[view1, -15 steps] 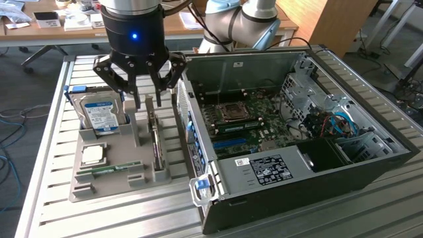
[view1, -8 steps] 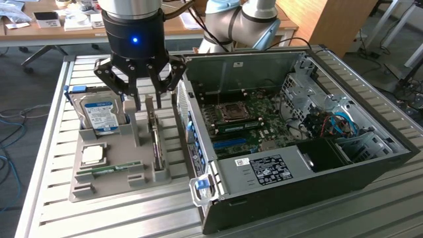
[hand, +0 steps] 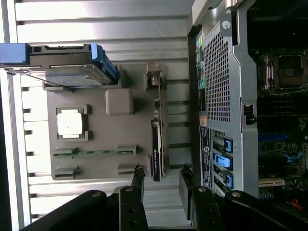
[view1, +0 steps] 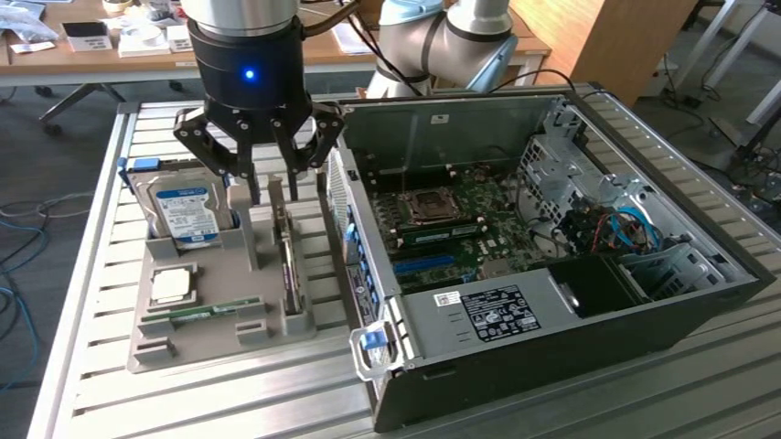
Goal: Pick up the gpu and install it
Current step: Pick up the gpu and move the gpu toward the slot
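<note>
Aluminium slats form the tabletop (view1: 86,366). On it, toward the exterior view's right, a black case (view1: 586,338) lies on its side with the panel off and the motherboard showing. Just beside the case, on the exterior view's left, sits a grey tray (view1: 208,343). A hard drive (view1: 183,206) stands upright at the tray's far end. The gpu (view1: 289,265) stands on edge in the tray slot nearest the case, untouched. The fingers (hand: 138,178) hang above it, partly open with the card's line running between them, and hold nothing. A CPU (view1: 171,285) lies flat and a memory stick (view1: 196,313) stands on edge in the tray.
</note>
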{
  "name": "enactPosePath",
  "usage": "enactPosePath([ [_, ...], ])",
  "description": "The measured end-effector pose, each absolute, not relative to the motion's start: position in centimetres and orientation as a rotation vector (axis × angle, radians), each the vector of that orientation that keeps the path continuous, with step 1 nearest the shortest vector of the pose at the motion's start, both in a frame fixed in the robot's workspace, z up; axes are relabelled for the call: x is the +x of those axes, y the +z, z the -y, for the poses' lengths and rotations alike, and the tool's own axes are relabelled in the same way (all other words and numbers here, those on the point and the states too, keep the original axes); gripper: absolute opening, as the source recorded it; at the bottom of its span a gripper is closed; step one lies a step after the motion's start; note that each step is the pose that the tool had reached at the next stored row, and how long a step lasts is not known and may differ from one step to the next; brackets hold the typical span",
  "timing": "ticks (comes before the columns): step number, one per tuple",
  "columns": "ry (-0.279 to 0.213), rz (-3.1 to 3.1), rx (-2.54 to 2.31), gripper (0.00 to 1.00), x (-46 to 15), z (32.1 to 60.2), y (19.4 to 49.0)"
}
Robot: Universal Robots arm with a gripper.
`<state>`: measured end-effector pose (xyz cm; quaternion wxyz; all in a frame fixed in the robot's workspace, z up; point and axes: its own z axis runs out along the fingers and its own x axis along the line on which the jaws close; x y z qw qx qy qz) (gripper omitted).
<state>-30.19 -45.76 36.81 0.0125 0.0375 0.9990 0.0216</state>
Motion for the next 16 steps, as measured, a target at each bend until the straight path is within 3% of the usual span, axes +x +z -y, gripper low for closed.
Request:
enactPosePath([
  [16,0.069,-3.114,0.117,0.43,-30.2,45.8,35.5],
])
